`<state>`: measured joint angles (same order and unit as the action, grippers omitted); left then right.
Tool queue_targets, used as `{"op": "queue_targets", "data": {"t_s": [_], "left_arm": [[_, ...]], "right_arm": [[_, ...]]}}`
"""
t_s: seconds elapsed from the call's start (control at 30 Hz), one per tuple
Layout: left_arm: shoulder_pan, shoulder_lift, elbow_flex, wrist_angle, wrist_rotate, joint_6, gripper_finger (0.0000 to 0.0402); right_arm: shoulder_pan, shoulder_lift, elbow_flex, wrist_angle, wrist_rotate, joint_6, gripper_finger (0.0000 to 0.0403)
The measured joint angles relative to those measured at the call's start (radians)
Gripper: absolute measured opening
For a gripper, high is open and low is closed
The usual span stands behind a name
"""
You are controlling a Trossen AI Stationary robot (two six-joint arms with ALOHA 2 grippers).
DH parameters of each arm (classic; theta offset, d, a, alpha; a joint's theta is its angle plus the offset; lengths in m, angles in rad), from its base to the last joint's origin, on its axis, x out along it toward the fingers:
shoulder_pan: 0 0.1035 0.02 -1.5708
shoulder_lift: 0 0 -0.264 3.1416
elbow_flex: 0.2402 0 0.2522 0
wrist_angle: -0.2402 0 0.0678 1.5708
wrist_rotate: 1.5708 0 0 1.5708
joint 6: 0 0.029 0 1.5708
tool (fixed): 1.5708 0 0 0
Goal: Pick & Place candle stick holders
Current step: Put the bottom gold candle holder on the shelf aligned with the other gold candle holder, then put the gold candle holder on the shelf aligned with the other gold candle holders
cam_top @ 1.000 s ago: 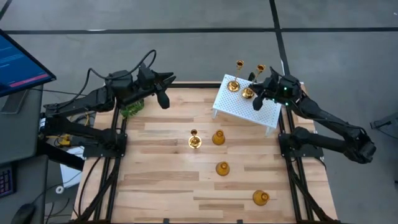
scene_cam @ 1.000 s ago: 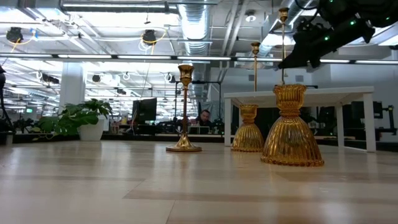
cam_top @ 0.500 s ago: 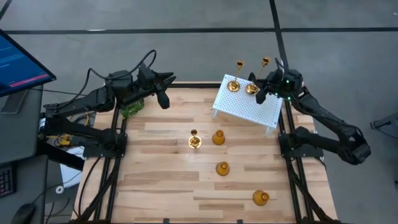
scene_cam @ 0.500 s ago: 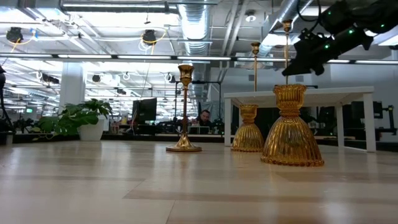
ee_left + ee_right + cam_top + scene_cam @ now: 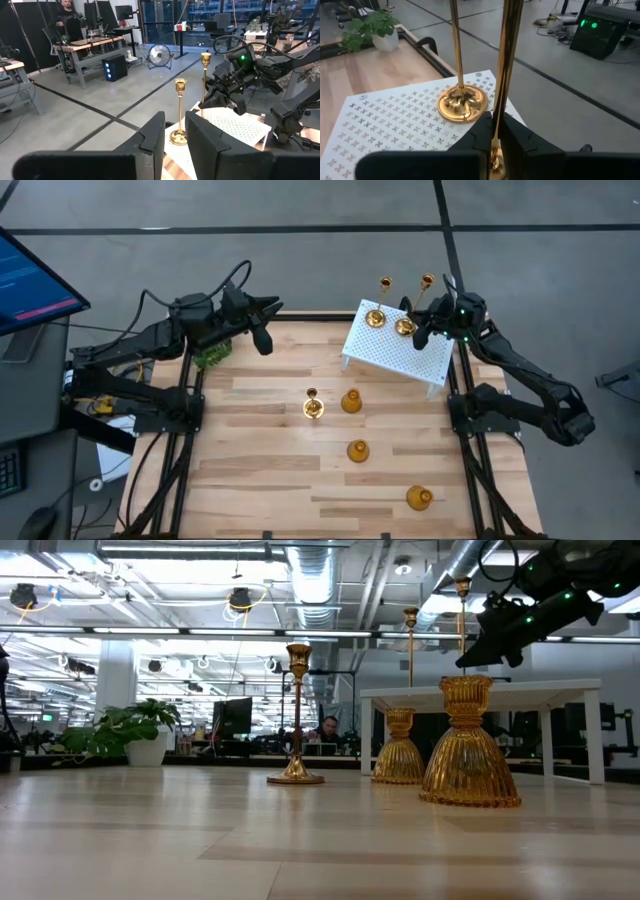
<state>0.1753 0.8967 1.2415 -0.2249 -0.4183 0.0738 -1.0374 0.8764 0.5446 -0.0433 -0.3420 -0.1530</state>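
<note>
Standing on the white stand (image 5: pixel 397 350) at the far right of the wooden table (image 5: pixel 260 470) are two tall gold sticks. The right gripper (image 5: pixel 419 333) is up over the stand, and its two dark fingers (image 5: pixel 481 131) are pressed tight on the thin stem of one tall stick (image 5: pixel 506 65). The other tall stick (image 5: pixel 377 310) stands just beside it, with its round base flat on the little cross-shaped holes.

The third tall stick (image 5: pixel 313 404) stands upright on the table near the middle. A squat orange holder (image 5: pixel 351 401) sits just beside it. A second squat holder (image 5: pixel 358 450) is nearer the front, and a third one (image 5: pixel 419 498) is close to the front right corner. All three squat ones are well apart from the stand.

The left gripper (image 5: pixel 262 335) hangs over the far left edge of the table. Its fingers (image 5: pixel 202 135) have a small gap between them and nothing is in it. A green plant (image 5: pixel 211 356) in a white pot sits right under that arm.

A screen (image 5: pixel 30 280) with blue and pink on it is at the left, but its writing is too small to read. A person (image 5: pixel 68 20) stands far off by a desk, and a round fan (image 5: pixel 155 53) sits on the grey floor. Nothing stands between the stand and the sticks left on the table.
</note>
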Motion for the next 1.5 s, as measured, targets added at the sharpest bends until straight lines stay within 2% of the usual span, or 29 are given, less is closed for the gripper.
{"op": "queue_targets", "data": {"t_s": [0.13,0.77,1.23,1.5], "left_arm": [[0.0,0.0,0.0,-0.002,0.0,0.0,0.0076],[0.0,0.0,0.0,-0.002,0.0,0.0,0.0076],[0.0,0.0,0.0,-0.002,0.0,0.0,0.0076],[0.0,0.0,0.0,-0.002,0.0,0.0,0.0076]], "right_arm": [[0.0,0.0,0.0,0.0,0.027,-0.01,0.0016],[0.002,0.0,0.0,-0.007,0.028,-0.006,0.0031],[0.001,0.0,-0.001,-0.013,0.04,0.008,0.0123],[0.0,-0.031,0.025,-0.079,0.054,-0.006,0.0222]]}}
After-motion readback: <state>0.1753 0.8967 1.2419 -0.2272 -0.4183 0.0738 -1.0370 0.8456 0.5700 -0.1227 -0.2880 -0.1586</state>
